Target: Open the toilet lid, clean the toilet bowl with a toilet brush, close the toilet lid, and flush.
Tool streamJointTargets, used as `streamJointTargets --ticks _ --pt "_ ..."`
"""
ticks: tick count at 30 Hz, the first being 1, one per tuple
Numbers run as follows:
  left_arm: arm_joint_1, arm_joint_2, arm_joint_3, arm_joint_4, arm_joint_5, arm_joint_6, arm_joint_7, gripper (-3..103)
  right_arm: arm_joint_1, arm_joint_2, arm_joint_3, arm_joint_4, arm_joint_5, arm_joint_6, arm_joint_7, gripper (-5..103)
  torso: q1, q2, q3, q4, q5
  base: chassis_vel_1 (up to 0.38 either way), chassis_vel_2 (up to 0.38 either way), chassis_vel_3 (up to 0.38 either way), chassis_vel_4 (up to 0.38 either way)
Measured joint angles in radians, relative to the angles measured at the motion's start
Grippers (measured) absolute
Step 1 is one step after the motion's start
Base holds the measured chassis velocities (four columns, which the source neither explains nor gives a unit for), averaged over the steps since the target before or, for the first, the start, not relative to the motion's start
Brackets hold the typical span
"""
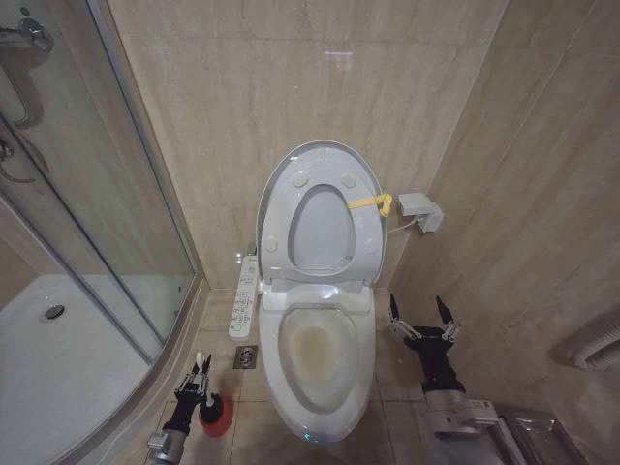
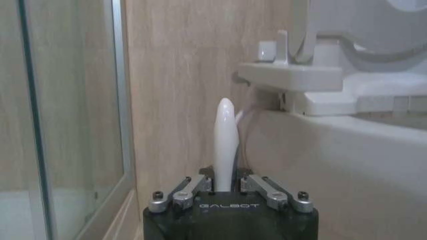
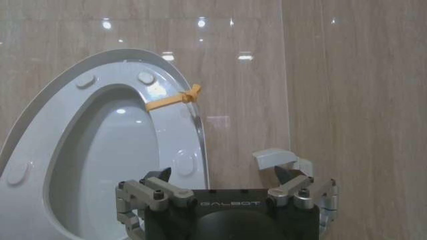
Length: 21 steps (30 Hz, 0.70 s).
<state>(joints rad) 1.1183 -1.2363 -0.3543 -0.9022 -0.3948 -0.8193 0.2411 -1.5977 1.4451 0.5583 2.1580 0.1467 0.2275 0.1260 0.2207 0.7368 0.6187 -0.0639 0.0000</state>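
Observation:
The toilet lid (image 1: 334, 153) stands upright against the wall, with the seat ring (image 1: 281, 218) raised against it and a yellow strap (image 1: 371, 203) at its right edge. Below them the toilet bowl (image 1: 325, 354) lies uncovered, its inside faintly yellow. On the floor to the bowl's left, my left gripper (image 1: 194, 383) is shut on the white handle of the toilet brush (image 1: 201, 361), just above the red holder (image 1: 215, 415); the bristle head is hidden. In the left wrist view the handle (image 2: 225, 135) rises between the closed fingers (image 2: 190, 192). My right gripper (image 1: 417, 306) hangs open to the bowl's right, holding nothing.
A glass shower screen (image 1: 116, 194) and a white shower tray (image 1: 58, 368) take up the left side. A long white button panel (image 1: 246, 295) juts out beside the bowl, with a floor drain (image 1: 246, 357) below it. A white wall box (image 1: 419, 208) sits right of the lid.

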Motion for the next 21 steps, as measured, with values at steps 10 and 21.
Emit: streamJointTargets --ticks 10,21 --pt "-0.043 -0.015 0.028 0.098 0.000 0.000 0.067 19 0.000 0.000 0.000 0.000 0.000 0.000 0.000 100 0.000 0.000 0.000 0.0000 0.0000 0.000 0.000 0.000 0.000" --pt "-0.008 -0.018 0.032 0.063 0.041 0.003 -0.011 16 0.000 0.000 0.000 0.000 0.000 0.000 0.000 100 0.000 0.000 0.000 0.0000 0.0001 0.000 0.000 0.000 0.000"
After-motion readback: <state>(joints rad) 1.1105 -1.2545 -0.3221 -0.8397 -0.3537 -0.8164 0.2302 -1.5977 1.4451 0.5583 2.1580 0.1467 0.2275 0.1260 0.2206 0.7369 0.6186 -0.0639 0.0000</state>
